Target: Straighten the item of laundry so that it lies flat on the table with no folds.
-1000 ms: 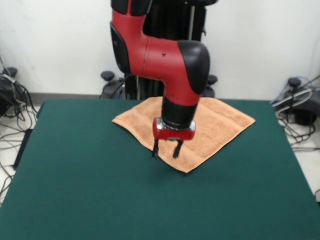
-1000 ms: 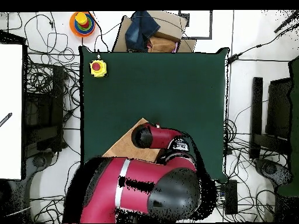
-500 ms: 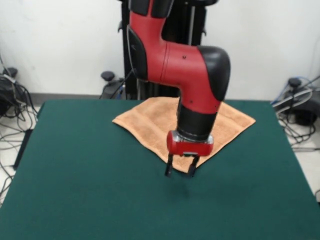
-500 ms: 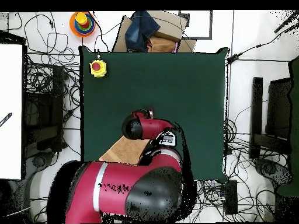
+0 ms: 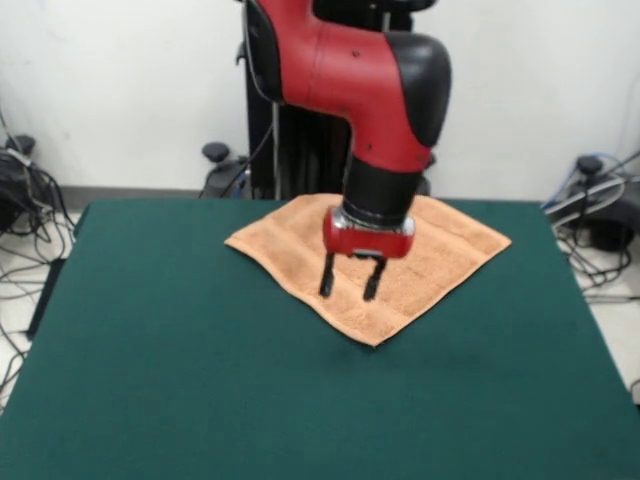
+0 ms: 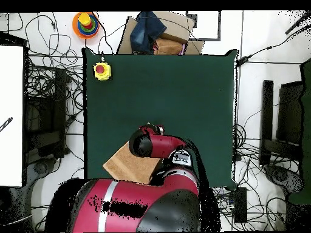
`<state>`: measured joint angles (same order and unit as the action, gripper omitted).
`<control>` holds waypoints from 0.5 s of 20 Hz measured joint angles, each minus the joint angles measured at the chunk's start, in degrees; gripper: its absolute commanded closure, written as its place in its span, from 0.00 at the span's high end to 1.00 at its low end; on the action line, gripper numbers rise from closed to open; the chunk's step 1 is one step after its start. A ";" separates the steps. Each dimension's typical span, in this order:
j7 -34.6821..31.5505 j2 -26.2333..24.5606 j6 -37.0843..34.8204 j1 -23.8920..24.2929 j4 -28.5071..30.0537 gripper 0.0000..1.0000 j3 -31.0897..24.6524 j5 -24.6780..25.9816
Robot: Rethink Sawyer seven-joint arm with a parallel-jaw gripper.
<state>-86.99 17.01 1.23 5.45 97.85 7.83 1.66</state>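
Note:
The item of laundry (image 5: 440, 250) is a peach-orange towel lying spread out as a diamond on the far half of the dark green table (image 5: 150, 380), one corner pointing toward the near side. My gripper (image 5: 347, 280) hangs in the air by the towel's near corner. It is open, with nothing between its black fingers (image 5: 326, 276). In the overhead view the red arm (image 6: 159, 145) covers most of the towel (image 6: 124, 162), so only its left part shows. The towel's left edge has a slight ripple.
A yellow box with a red button (image 6: 101, 70) sits on one table corner. Off the table are a cardboard box with blue cloth (image 6: 155, 33), a ring-stacking toy (image 6: 85, 24) and cables on the floor.
The gripper went from the towel's left edge to its near corner, then rose and stayed near that corner. The towel's shape looks the same.

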 measured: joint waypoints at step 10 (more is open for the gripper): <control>0.00 -4.60 5.84 1.33 2.29 1.00 0.67 1.31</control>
<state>-86.99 12.41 7.06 6.78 100.15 8.50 2.96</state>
